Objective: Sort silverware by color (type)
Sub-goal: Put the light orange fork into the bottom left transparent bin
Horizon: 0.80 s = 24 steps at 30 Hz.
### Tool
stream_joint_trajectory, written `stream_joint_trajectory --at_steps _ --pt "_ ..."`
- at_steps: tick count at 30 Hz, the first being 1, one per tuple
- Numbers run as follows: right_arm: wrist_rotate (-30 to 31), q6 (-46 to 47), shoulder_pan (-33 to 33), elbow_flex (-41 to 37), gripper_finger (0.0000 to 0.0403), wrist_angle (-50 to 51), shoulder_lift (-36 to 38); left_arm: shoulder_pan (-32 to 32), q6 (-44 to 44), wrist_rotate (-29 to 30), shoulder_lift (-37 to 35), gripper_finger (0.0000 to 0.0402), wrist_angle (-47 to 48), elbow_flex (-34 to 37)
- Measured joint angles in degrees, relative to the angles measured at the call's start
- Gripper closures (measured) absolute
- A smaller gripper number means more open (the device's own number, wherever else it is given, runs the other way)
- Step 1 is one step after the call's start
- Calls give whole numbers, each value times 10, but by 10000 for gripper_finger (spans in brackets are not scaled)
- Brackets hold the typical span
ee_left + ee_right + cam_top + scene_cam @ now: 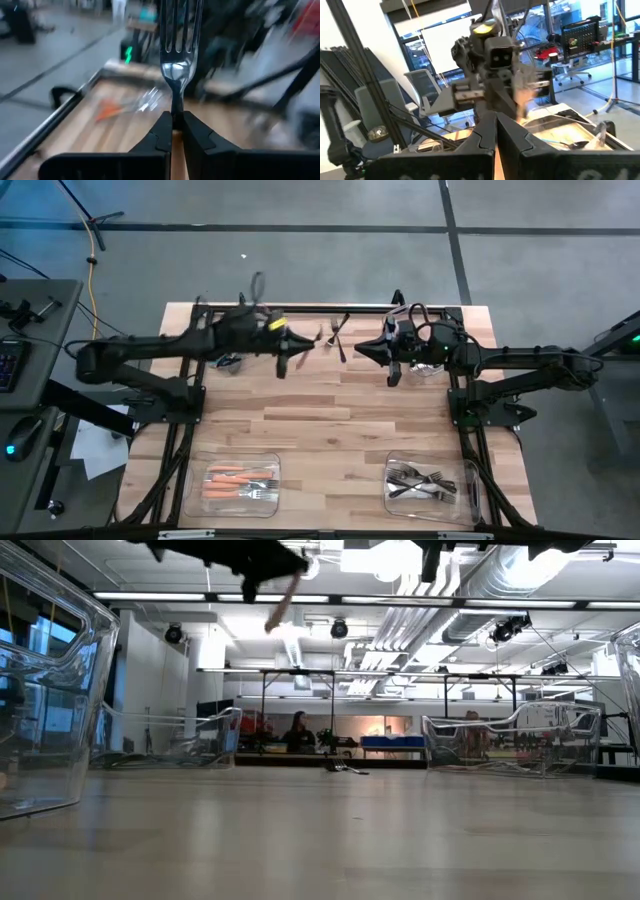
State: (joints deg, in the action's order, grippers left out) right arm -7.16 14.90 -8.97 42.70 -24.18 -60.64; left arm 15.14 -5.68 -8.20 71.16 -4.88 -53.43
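1. Two clear bins sat at the near edge of the table (pixel 330 430): the left bin (pixel 241 483) held orange-handled forks and spoons (pixel 236 480), and the right bin (pixel 432 485) held dark metal forks (pixel 420 480).

2. Over the far half of the table, the left claw (pixel 172 125) was clamped tight on the neck of a fork (pixel 177 50), its silver tines pointing away from the wrist camera.

3. Seen from above, that fork (pixel 322 338) hung in the air off the tip of the left claw (pixel 298 345), clear of the tabletop.

4. From table height, a pale handle (pixel 282 602) slanted down from the dark left arm high in the frame.

5. The right claw (pixel 495 130) faced the left arm across the gap, its fingers pressed together with nothing between them.

6. From above, the right claw (pixel 372 350) hovered near the far edge, close to the left claw but not touching it.

7. Between the two claws, two crossed dark utensils (pixel 338 335) lay on the far part of the table; their types could not be made out.

8. Two more clear bins stood at the far corners, each partly hidden under an arm.

9. Beyond the table, a person (pixel 298 730) sat in the room behind.
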Motion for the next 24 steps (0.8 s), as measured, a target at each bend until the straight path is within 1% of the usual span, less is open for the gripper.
stream_joint_trajectory --at_steps 3,6,9,12,20,22,24 --pt "-8 -4 0 0 403 -1 0 -28 -60 16 -49 396 -104 62" --pt "-9 -19 0 0 403 -1 0 -58 -83 53 -84 396 -166 105" --pt "-9 -29 0 0 403 -1 0 -79 -82 87 -100 396 -177 124" --pt "-9 -30 0 0 403 -3 0 -86 -82 103 -102 396 -181 126" --pt "-9 -29 0 0 403 -3 0 -86 -78 99 -100 396 -191 126" --pt "-9 -29 0 0 403 -3 0 -89 -89 69 -100 396 -175 118" --pt "-9 -28 0 0 403 -3 0 -103 -106 30 -105 396 -126 95"
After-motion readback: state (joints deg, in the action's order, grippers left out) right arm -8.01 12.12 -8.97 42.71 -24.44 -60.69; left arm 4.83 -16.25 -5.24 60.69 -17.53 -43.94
